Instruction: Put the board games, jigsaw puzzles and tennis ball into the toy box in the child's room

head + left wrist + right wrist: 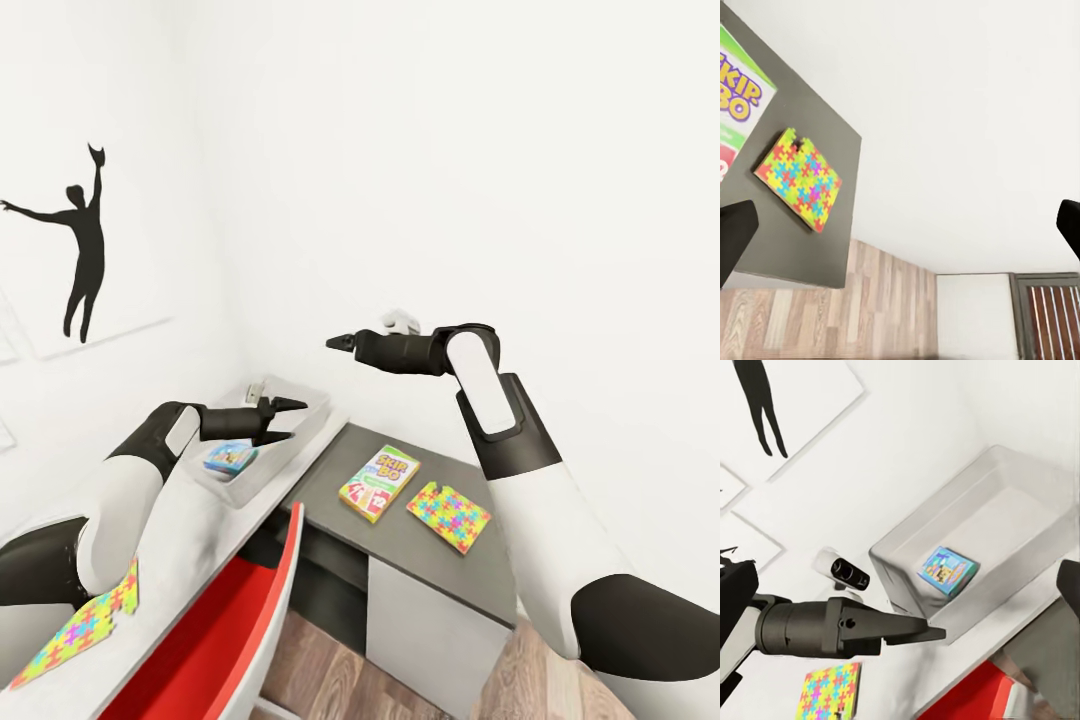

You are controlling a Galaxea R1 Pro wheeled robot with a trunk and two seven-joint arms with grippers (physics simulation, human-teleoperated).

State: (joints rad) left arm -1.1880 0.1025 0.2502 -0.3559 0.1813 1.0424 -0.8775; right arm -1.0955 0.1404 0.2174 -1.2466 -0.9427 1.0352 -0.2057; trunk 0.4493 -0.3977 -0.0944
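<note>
Head view: left gripper (288, 421) spread open, empty, over toy box (312, 418) holding blue board game (231, 458). Right gripper (340, 342) state unclear; nearer Skip-Bo game (379, 483) and jigsaw puzzle (448, 516), both below-right on dark side unit (440, 575).

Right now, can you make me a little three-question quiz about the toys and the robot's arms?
1. True or false: the toy box already holds a blue board game.
2. What lies beside the jigsaw puzzle on the dark side unit? A) tennis ball B) Skip-Bo game C) book
3. Is the left gripper open or shut?

Key: 1 true. 2 B. 3 open, holding nothing, above the toy box.
</note>
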